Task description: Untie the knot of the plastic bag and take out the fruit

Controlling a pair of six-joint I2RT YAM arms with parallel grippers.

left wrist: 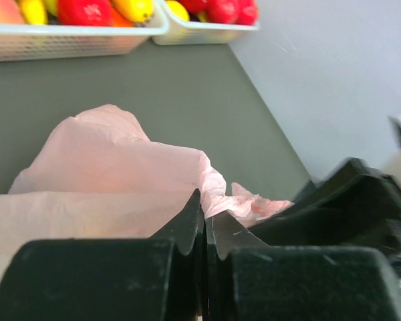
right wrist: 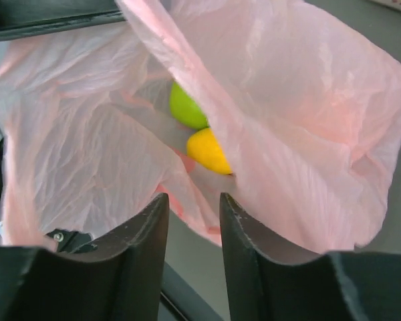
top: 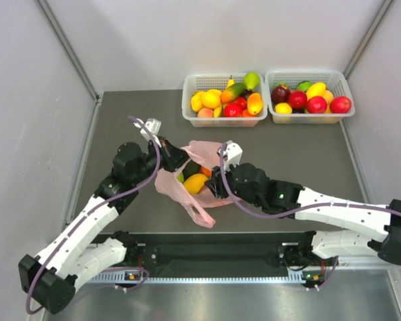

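The pink plastic bag [top: 172, 184] lies mid-table with its mouth open; no knot shows. Inside it I see a yellow fruit [top: 195, 182], a green fruit [top: 189, 169] and a bit of an orange one [top: 206, 172]. My left gripper [top: 176, 158] is shut on the bag's upper rim, and the pinched film [left wrist: 217, 190] shows in the left wrist view. My right gripper [top: 214, 181] is open at the bag's mouth. In the right wrist view its jaws [right wrist: 192, 199] stand apart just in front of the bag's lower rim [right wrist: 187, 194], facing the green fruit [right wrist: 186, 107] and the yellow fruit [right wrist: 207, 151].
Two white baskets [top: 224, 121] [top: 311, 118] full of toy fruit stand at the back right; both also show in the left wrist view [left wrist: 73, 40]. A loose handle loop [top: 201, 215] trails toward the near edge. Grey walls close in both sides.
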